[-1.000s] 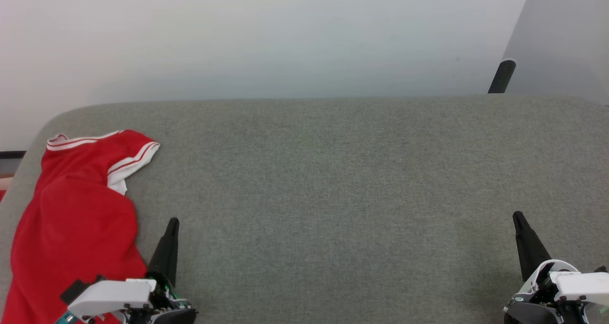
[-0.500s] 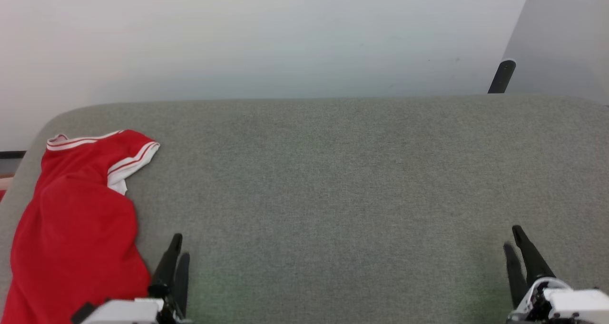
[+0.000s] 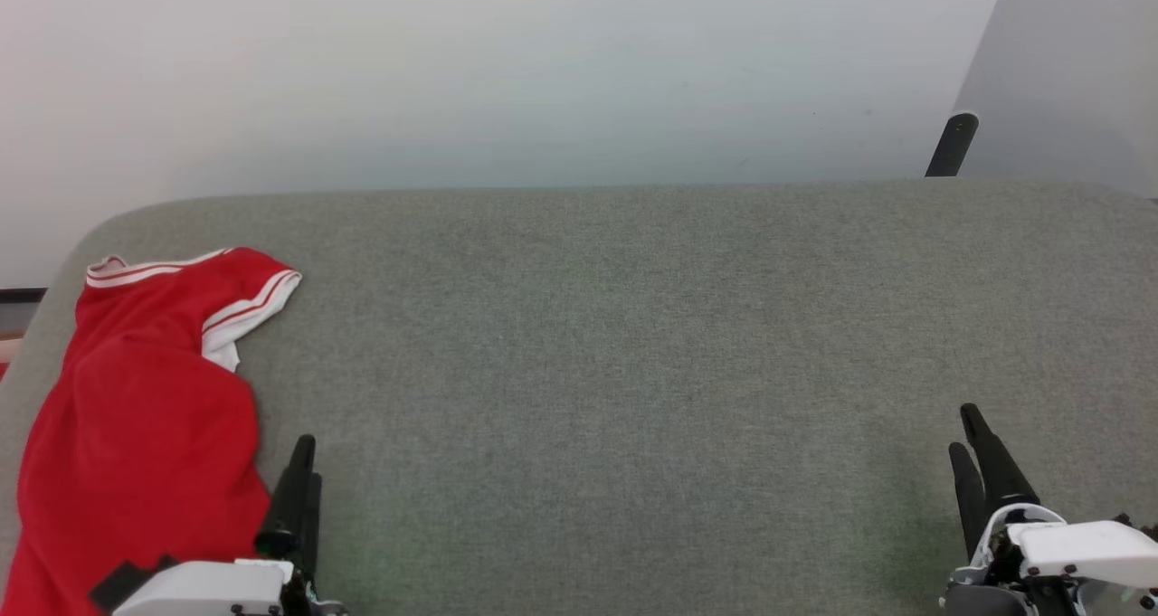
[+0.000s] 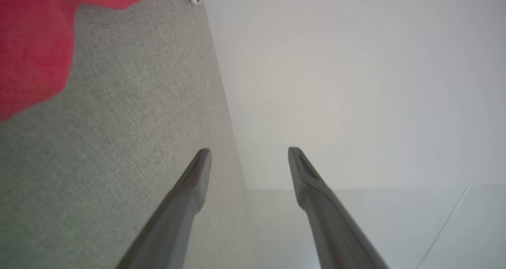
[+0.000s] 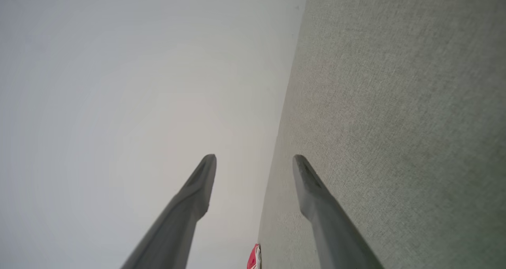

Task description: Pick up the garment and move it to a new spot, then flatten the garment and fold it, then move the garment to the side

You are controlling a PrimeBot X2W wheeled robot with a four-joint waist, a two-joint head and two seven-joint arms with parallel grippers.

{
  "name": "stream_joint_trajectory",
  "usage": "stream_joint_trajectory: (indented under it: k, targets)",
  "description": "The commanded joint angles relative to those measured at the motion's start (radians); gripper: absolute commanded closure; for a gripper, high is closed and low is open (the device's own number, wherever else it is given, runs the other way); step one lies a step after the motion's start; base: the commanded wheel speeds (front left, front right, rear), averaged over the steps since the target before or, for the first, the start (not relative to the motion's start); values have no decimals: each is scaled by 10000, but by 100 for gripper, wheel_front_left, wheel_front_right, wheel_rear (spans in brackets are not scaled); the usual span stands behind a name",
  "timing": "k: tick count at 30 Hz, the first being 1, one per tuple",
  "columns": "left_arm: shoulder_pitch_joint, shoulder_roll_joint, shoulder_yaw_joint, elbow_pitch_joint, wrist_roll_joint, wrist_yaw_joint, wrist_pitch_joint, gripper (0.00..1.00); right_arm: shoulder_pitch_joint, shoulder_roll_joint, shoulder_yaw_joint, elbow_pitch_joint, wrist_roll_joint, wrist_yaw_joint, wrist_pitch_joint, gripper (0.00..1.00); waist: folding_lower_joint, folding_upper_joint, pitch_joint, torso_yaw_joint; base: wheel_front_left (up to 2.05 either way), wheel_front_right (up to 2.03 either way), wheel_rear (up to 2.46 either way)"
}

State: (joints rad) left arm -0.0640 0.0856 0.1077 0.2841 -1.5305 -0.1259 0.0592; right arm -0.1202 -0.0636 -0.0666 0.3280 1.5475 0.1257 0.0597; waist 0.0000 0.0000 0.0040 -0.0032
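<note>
I see the garment (image 3: 145,417) lying crumpled at the left end of the grey fabric surface (image 3: 633,326). Its white-and-red striped trim lies toward the far edge, and its near part runs off the bottom of the head view. My left gripper (image 3: 308,460) hovers just beside the garment's right edge, and its wrist view shows the jaws spread with nothing between them. My right gripper (image 3: 963,428) is well apart from the garment at the surface's right end, its jaws likewise spread and empty.
</note>
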Motion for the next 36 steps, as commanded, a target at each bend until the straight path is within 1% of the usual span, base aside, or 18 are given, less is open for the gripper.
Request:
stream_joint_trajectory:
  k: [1,6,13,20,27,36]
  targets:
    - [-313,198,-39,-130,355,-10,-128,0,-418,-139,142,-42,-241,21,-132,0,0,0,-1,-3,0,0,0]
    - [-406,454,-222,-47,1182,40,-412,0,-689,-334,469,203,-976,25,-407,0,0,0,-4,-10,0,0,0]
    - [-513,773,-379,34,2609,251,-729,0,-1051,-499,900,606,-2106,29,-722,0,0,0,-1,-26,0,0,0]
    - [-538,977,-433,72,4143,361,-1000,0,-1441,-689,1319,999,-3636,33,-999,0,0,0,40,-50,0,0,0]
    - [-582,1191,-433,47,5676,430,-1251,0,-1778,-737,1414,1346,-5364,37,-1252,0,0,0,65,-86,0,0,0]
    - [-590,1378,-471,11,7282,396,-1544,0,-2017,-646,1336,1641,-7295,42,-1549,0,0,0,69,-144,0,0,0]
